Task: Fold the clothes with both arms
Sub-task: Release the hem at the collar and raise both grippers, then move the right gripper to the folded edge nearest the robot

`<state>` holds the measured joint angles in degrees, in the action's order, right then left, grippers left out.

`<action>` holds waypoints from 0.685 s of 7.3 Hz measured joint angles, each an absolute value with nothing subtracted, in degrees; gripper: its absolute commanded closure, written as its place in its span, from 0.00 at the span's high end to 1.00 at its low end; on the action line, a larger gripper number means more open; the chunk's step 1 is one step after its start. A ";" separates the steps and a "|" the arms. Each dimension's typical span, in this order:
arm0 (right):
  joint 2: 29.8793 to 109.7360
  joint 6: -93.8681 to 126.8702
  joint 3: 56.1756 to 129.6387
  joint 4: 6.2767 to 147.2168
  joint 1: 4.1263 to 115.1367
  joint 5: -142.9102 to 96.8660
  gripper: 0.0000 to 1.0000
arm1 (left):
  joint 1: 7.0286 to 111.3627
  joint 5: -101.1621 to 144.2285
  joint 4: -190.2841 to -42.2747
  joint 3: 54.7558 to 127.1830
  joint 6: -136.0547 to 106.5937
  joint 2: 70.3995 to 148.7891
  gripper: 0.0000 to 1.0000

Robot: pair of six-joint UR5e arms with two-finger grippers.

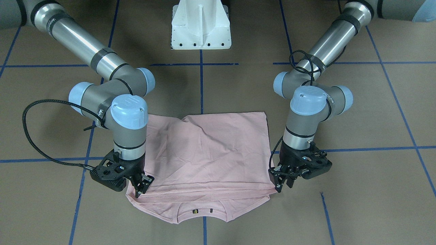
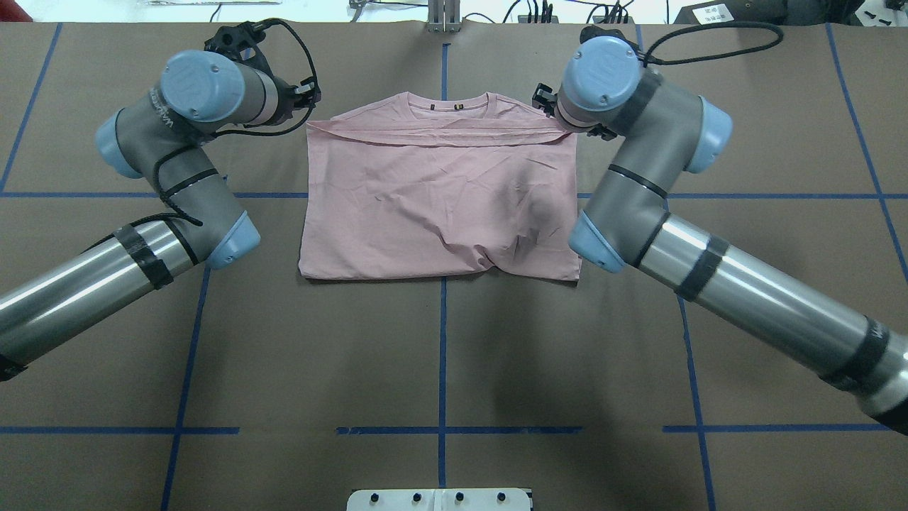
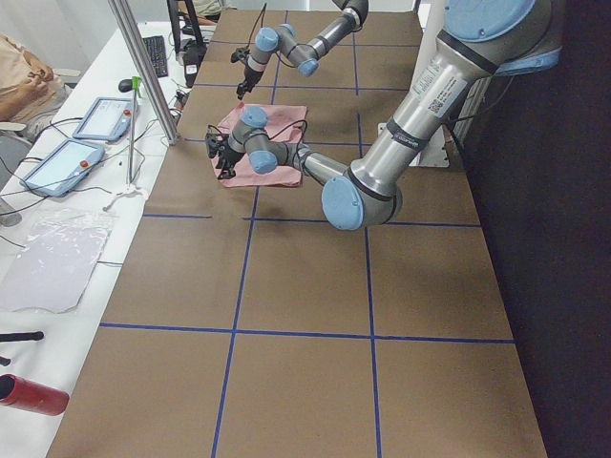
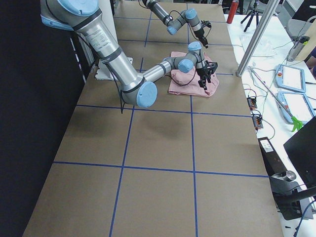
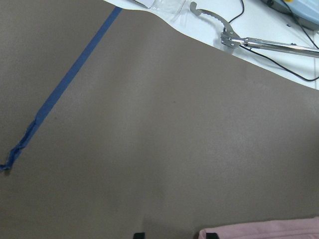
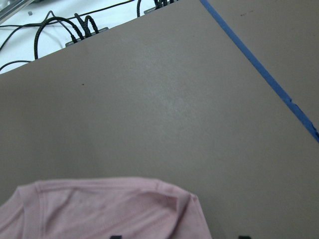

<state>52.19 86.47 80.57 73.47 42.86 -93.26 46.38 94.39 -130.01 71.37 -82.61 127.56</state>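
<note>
The pale pink T-shirt [image 1: 207, 153] lies flat on the brown table, folded once, with its doubled edge just short of the collar [image 1: 202, 211] on the side away from the robot. Its print is hidden. My left gripper [image 1: 282, 182] hovers at one end of the folded edge, fingers apart and holding nothing. My right gripper [image 1: 141, 187] stands over the other end, also open. In the overhead view the shirt [image 2: 440, 199] lies between the left gripper [image 2: 310, 96] and the right gripper [image 2: 543, 99]. The wrist views show the shirt's edge [image 5: 269, 229] and shoulder [image 6: 99, 209].
The white pedestal base [image 1: 201, 25] stands behind the shirt on the robot's side. Blue tape lines [image 2: 443, 369] cross the table. Beyond the far table edge lie cables [image 6: 75, 27] and a metal tool [image 5: 239, 40]. Tablets [image 3: 57, 162] sit on a side bench.
</note>
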 measured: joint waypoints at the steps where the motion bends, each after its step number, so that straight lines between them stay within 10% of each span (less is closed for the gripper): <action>1: 58.59 89.93 89.53 73.50 40.38 -94.14 0.99 | 46.51 94.55 -130.26 75.10 -82.72 125.11 0.51; 5: 71.68 104.07 103.61 73.21 31.41 -94.70 0.72 | 46.44 94.55 -130.47 78.93 -83.03 122.79 0.51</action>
